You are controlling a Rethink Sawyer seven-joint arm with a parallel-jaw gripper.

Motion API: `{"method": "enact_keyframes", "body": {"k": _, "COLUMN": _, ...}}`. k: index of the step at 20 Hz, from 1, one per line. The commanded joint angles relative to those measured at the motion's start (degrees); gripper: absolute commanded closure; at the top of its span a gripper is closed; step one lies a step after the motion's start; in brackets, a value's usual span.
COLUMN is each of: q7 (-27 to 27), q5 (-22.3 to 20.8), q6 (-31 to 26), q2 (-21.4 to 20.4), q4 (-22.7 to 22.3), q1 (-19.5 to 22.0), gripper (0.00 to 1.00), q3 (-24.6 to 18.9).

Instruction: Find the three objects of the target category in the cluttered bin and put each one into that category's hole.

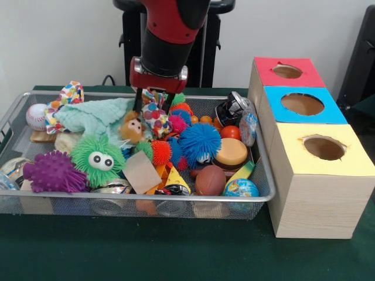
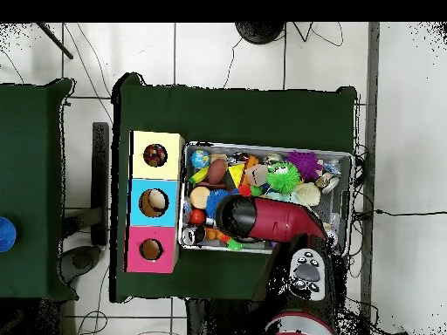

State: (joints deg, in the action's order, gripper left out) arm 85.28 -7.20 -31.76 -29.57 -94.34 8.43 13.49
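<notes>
A: Where is the gripper (image 1: 153, 100)?

B: Down in the wire bin (image 1: 12, 114), at about twelve o'clock of the pile in the front view. Its two dark fingers stand on either side of a multicoloured spotted fabric toy (image 1: 156, 115). I cannot tell whether they are clenched on it or merely beside it; the toy covers their tips.

A: And from overhead?

B: The red arm (image 2: 275, 220) lies across the bin (image 2: 346, 205) and hides the gripper and most of the bin's lower half.

A: The holes?

B: Three in the wooden box (image 1: 319, 208), at three o'clock of the bin: a red panel (image 1: 287, 71), a blue panel (image 1: 304, 104) and a yellow panel (image 1: 324, 148). Overhead, something dark sits in the yellow hole (image 2: 155, 155) and something pale in the blue hole (image 2: 154, 202); what they are is too small to make out.

A: What is still in the bin?

B: A green spiky ball with eyes (image 1: 98, 158), a purple spiky ball (image 1: 54, 172) at nine o'clock of it, a blue spiky ball (image 1: 200, 143), a baseball (image 1: 36, 116) and a mint cloth (image 1: 96, 115). A small globe ball (image 1: 241, 188) is partly cut off by the front rim.
</notes>
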Motion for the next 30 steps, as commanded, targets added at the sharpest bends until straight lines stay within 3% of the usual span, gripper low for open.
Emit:
{"method": "enact_keyframes", "body": {"k": 1, "q7": 16.5, "q5": 4.5, "q6": -4.1, "q2": 0.5, "q4": -3.3, "q1": -1.5, "gripper": 0.0, "q3": -0.4}}
{"method": "enact_keyframes", "body": {"k": 11, "q7": 16.4, "q5": 9.8, "q6": 2.8, "q2": 2.3, "q4": -7.3, "q1": -0.4, "gripper": 0.0, "q3": -3.2}}
{"method": "enact_keyframes", "body": {"k": 17, "q7": 15.1, "q5": 9.4, "q6": 4.2, "q2": 2.9, "q4": -7.0, "q1": -2.1, "gripper": 0.0, "q3": -1.4}}
{"method": "enact_keyframes", "body": {"k": 18, "q7": 14.6, "q5": 9.3, "q6": 3.2, "q2": 3.0, "q4": -6.8, "q1": -2.2, "gripper": 1.0, "q3": -1.0}}
{"method": "enact_keyframes", "body": {"k": 30, "q7": 15.7, "q5": 9.6, "q6": 5.9, "q2": 2.7, "q4": -6.7, "q1": -3.1, "gripper": 1.0, "q3": -0.4}}
